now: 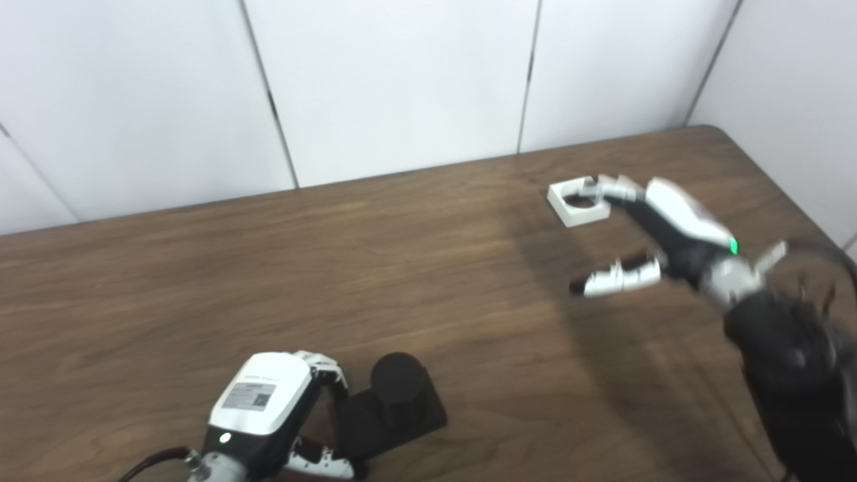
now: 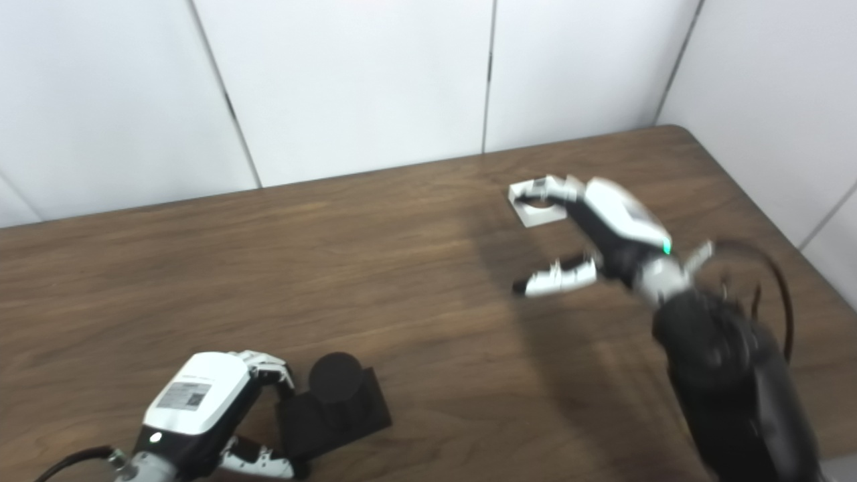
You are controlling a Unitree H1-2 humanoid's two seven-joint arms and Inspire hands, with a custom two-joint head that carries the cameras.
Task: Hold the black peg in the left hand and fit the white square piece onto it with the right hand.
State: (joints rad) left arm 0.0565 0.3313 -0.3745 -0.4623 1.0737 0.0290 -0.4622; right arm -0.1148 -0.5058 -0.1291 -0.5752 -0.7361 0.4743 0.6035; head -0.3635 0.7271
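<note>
My right fingers (image 1: 612, 189) reach out over the white square piece (image 1: 577, 203) at the far right of the table (image 1: 201, 281), their tips at or over its near-right edge and round hole; whether they press on it I cannot tell, as the picture is blurred there. My thumb (image 1: 619, 276) stands well apart from them, pointing left above the bare wood, so my right hand (image 1: 669, 227) is spread wide and grips nothing. Its white back faces up, a green light glows near the wrist, and the black forearm runs down to the lower right corner. My left fingers (image 2: 268, 368) curl at the far-left edge of the black peg (image 2: 335, 395) and my left thumb (image 2: 261, 460) lies along its near-left edge, so my left hand (image 2: 201, 408) clasps the flat square base at the near left of the table. The peg is a short matt black cylinder standing upright on that base. The white piece is a flat square frame with a round opening, lying flat. The table is dark brown wood grain, with white wall panels (image 1: 402, 80) behind it.
</note>
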